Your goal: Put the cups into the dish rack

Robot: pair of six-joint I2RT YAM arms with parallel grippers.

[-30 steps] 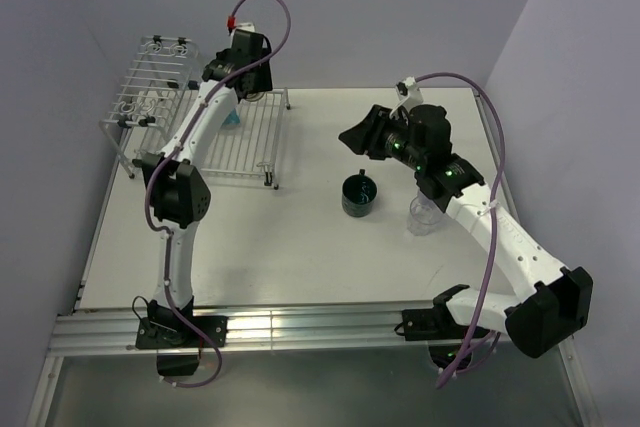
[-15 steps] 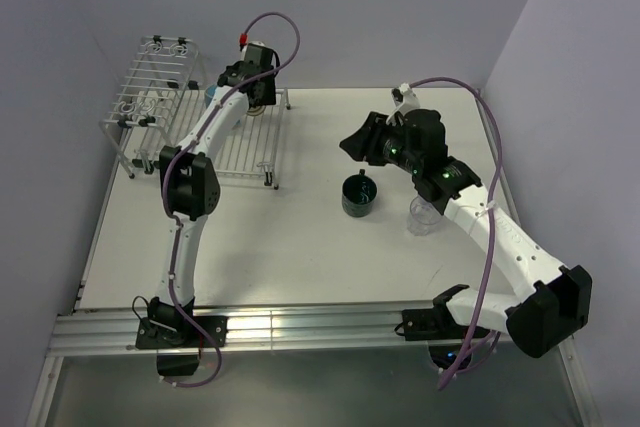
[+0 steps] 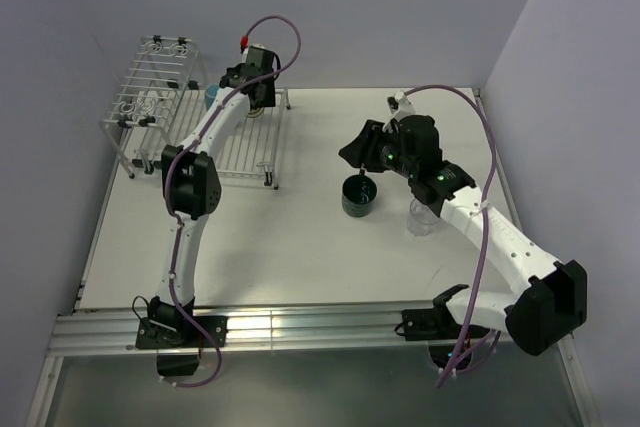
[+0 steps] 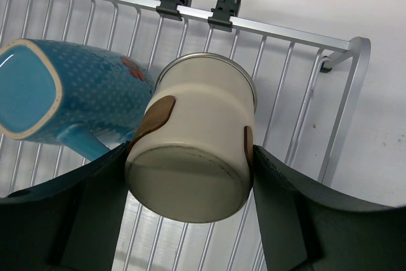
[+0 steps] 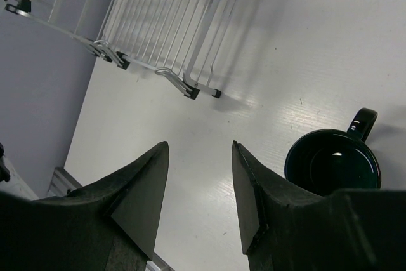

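The left end effector (image 4: 190,179) is clenched on the tan cup (image 4: 196,118), held mouth down over the flat grid of the dish rack (image 4: 285,30), just beside the blue mug (image 4: 76,99) standing there upside down. Whether the cup's rim rests on the wires I cannot tell. The right end effector (image 5: 200,182) hangs released above the counter (image 3: 300,247). The dark teal mug (image 5: 333,166) stands upright, mouth up, near it and off to the right of the gap between its fingers, on the side toward the bases. The right arm is far nearer to it; the clear tumbler (image 3: 422,215) stands beside that arm
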